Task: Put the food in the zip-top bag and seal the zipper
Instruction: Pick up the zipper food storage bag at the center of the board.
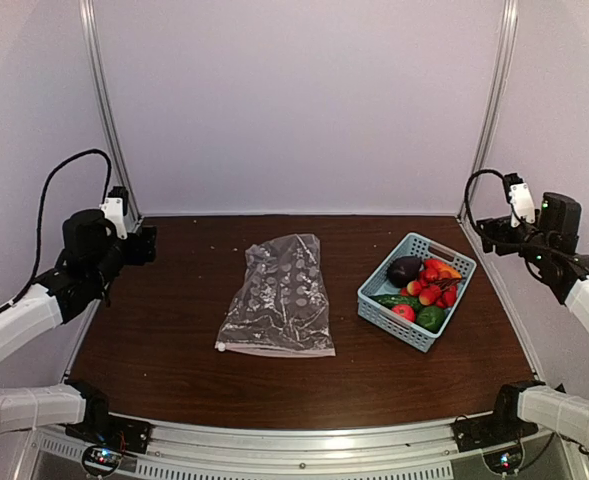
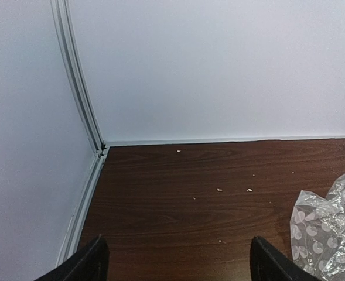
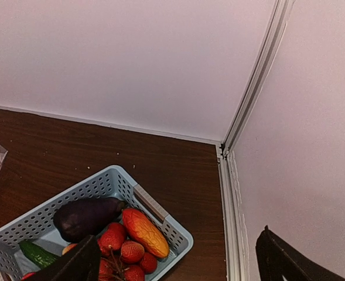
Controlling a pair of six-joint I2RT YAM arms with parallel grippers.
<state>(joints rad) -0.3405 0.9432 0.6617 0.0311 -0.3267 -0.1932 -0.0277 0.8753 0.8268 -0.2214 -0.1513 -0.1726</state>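
Food in basket, bag flat, both pincers released.
Top: bag (image 1: 277,297) lies left of basket (image 1: 392,322), zipper (image 1: 274,350) on its near edge; food (image 1: 421,292) inside basket. Left wrist: left gripper (image 2: 179,246) spread, empty, well left of basket. Right wrist: right gripper (image 3: 179,237) spread, empty, raised right of basket.

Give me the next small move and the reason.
Probably lower the right gripper toward the eggplant: that gripper is open and empty, the eggplant lies uncovered beside the other food in the basket, and the zip-top bag lies flat on the table, apart from the basket.
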